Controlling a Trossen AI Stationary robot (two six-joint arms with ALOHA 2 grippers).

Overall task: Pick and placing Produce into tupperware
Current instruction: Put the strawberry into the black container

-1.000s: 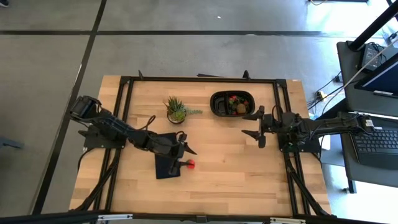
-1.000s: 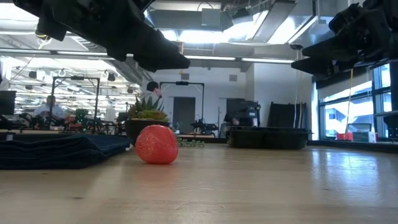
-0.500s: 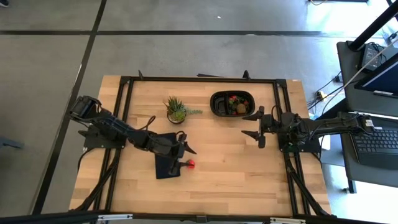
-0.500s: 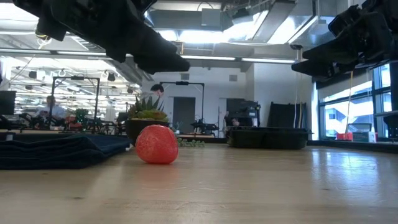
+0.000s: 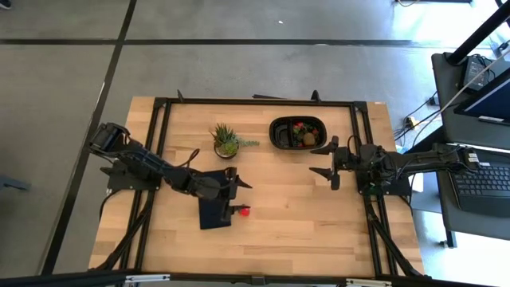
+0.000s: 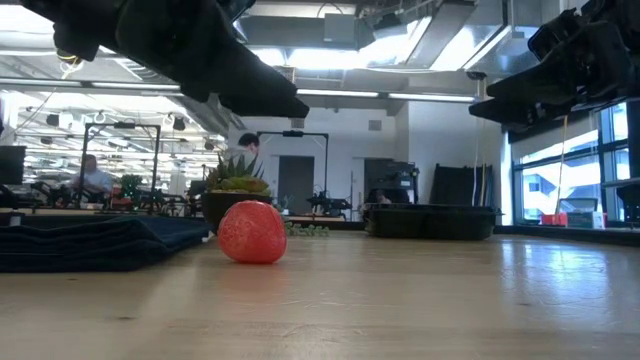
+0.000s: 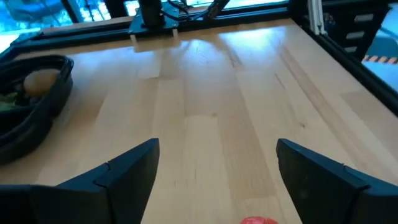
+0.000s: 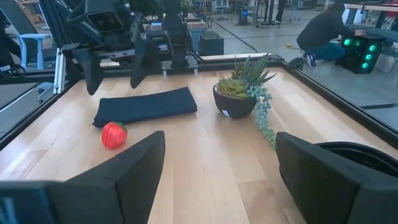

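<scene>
A red strawberry (image 5: pixel 245 211) lies on the wood next to the right edge of a dark flat pad (image 5: pixel 213 210). My left gripper (image 5: pixel 241 199) hovers open above it. In the low view its fingers (image 6: pixel 240 90) stand well clear over the strawberry (image 6: pixel 252 232). In the left wrist view the fruit (image 7: pixel 258 220) shows low between the fingers. The black tupperware (image 5: pixel 296 132) sits at the far middle with several fruits inside. My right gripper (image 5: pixel 313 160) waits open, in the air near the tupperware.
A spiky green potted plant (image 5: pixel 226 141) stands left of the tupperware, with a trailing sprig (image 8: pixel 264 121) hanging onto the table. A black frame rail (image 5: pixel 255 102) runs around the table. Bare wood (image 5: pixel 303 215) stretches between the strawberry and the right arm.
My left gripper has opened wider above the strawberry, and its hand has swung slightly. The strawberry lies where it was. My right arm has kept still.
</scene>
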